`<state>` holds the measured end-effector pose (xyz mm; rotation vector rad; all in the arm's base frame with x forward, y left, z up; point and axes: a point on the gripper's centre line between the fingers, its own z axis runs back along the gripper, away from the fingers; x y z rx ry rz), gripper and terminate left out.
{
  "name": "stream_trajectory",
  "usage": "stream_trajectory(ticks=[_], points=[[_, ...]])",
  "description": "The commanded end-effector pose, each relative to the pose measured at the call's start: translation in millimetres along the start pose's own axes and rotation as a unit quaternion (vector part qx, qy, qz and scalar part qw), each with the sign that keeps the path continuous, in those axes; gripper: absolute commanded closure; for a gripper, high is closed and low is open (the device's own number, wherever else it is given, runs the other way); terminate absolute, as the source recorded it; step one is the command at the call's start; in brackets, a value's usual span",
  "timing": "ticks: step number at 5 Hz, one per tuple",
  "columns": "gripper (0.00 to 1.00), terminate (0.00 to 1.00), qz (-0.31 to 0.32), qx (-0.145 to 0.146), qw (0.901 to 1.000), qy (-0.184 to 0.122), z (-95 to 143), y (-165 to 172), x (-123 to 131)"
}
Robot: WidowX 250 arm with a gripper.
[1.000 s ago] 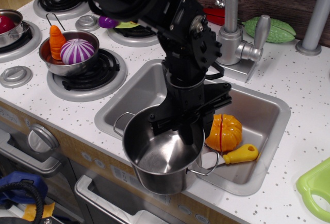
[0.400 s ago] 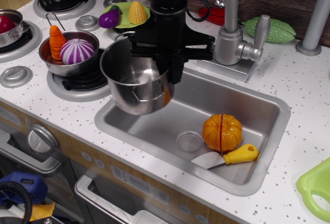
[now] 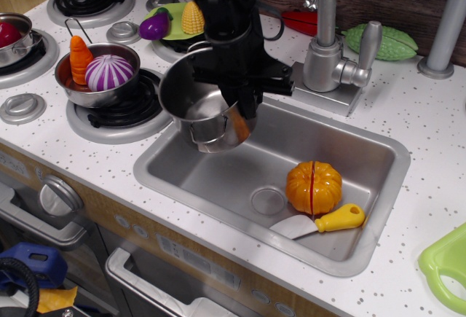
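My black gripper [image 3: 240, 102] is shut on the rim of a shiny steel pot [image 3: 204, 113], which hangs tilted above the back left part of the sink [image 3: 378, 157]. The pot's inside looks empty. In the sink lie an orange toy pumpkin [image 3: 314, 186] and a spatula with a yellow handle [image 3: 320, 221], both to the right of the pot and below it.
A steel bowl [image 3: 100, 87] with a carrot and a purple onion sits on the burner to the left. A green plate [image 3: 175, 22] with corn and eggplant stands behind. The faucet [image 3: 331, 47] rises right of the arm. A green lime-coloured object [image 3: 445, 266] lies at the right edge.
The pot has been lifted from the sink's front edge, up and back to the left, then shifted slightly right and further back over the sink's rear left corner.
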<state>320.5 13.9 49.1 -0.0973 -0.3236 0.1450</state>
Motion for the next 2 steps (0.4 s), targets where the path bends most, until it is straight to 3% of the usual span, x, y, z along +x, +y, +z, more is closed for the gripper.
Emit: stream_trajectory(ticks=[1, 2], points=[[0.0, 0.0, 0.003, -0.003, 0.9997, -0.023, 8.0, 4.0, 5.1], [0.0, 1.0, 0.003, -0.003, 0.9997, -0.023, 8.0, 4.0, 5.1]])
